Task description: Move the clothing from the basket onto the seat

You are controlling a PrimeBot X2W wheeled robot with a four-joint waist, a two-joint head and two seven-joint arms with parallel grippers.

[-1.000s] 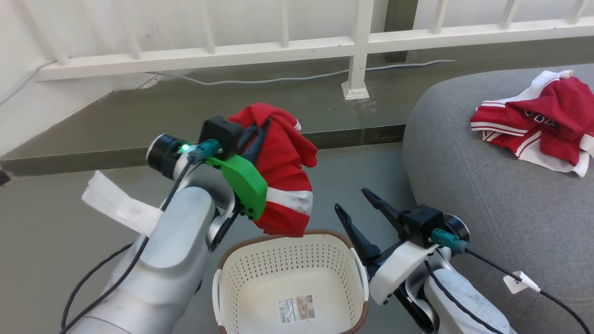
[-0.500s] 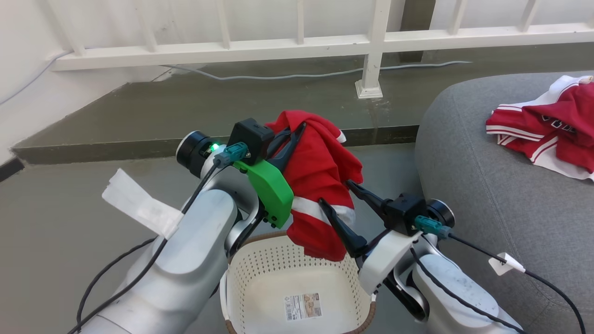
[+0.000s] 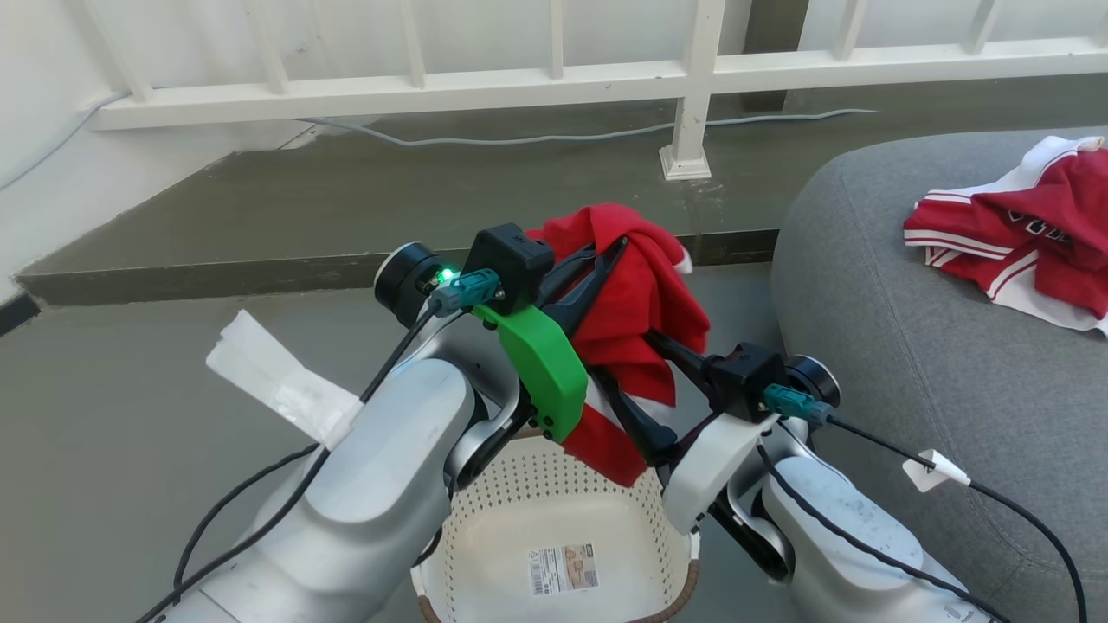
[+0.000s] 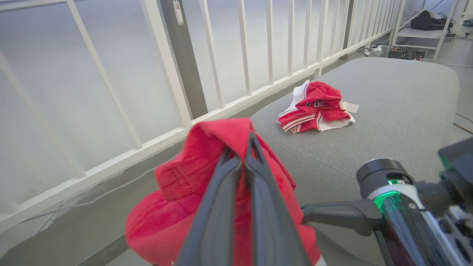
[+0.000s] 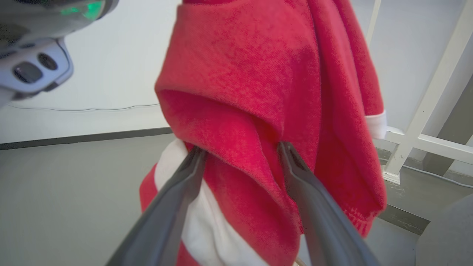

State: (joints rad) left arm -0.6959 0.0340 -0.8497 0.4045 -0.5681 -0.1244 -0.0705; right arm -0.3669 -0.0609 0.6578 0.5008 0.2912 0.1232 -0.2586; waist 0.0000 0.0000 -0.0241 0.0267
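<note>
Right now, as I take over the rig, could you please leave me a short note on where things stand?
Left gripper: shut on a red garment, held up above the basket.
Right gripper: open, with its fingers either side of a fold of that hanging garment, not closed on it.
Another red-and-white garment lies crumpled on the grey seat, to the right.
Done: one piece is on the seat; no clothing shows in the visible part of the basket.
Still to do: pass the held garment to the right gripper, then with that gripper carry it over to the seat and release it.
</note>
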